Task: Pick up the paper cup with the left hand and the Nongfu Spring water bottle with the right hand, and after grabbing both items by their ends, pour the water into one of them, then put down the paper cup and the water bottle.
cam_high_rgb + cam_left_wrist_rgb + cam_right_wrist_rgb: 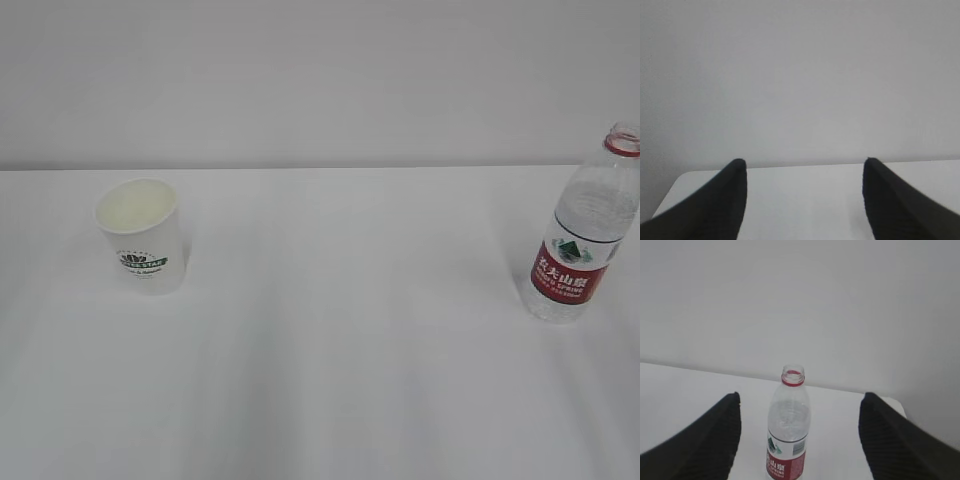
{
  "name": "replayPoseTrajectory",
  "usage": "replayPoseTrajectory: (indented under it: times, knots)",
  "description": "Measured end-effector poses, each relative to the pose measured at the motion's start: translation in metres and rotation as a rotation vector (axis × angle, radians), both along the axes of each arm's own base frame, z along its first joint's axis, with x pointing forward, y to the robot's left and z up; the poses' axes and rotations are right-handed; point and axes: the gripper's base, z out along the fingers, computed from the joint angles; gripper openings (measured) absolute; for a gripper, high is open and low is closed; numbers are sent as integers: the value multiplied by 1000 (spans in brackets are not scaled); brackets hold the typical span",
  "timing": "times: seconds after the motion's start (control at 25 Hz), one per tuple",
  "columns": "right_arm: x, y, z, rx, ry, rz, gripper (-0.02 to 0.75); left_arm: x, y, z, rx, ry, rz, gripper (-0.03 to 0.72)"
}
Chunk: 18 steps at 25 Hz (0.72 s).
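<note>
Both pincers gape wide, holding nothing: your left pincer (805,172) faces bare surface (805,205) and wall, your right pincer (800,407) frames the bottle (788,427), which stands upright and uncapped ahead of it, untouched. You'll find the cup (141,235) upright at the surface's left, well apart from the bottle at right.

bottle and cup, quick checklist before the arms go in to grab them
1. Nongfu Spring water bottle upright, uncapped: ok.
2. Paper cup upright, mouth up: ok.
3. Right hand jaws open, bottle framed between them: ok.
4. Left hand jaws open: ok.
5. Cup lined up with left hand: not ok, cup absent from the left wrist view.
6. Water level in the bottle: cannot tell.
</note>
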Motion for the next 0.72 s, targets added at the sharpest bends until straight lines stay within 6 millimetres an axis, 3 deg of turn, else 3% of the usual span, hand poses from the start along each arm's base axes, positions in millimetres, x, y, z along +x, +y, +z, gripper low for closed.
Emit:
replayPoseTrajectory:
  times: [0.72]
  knots:
    - [84,11,-1,-2,-70,34,556,75,-2,-9,47,-50,-26,528]
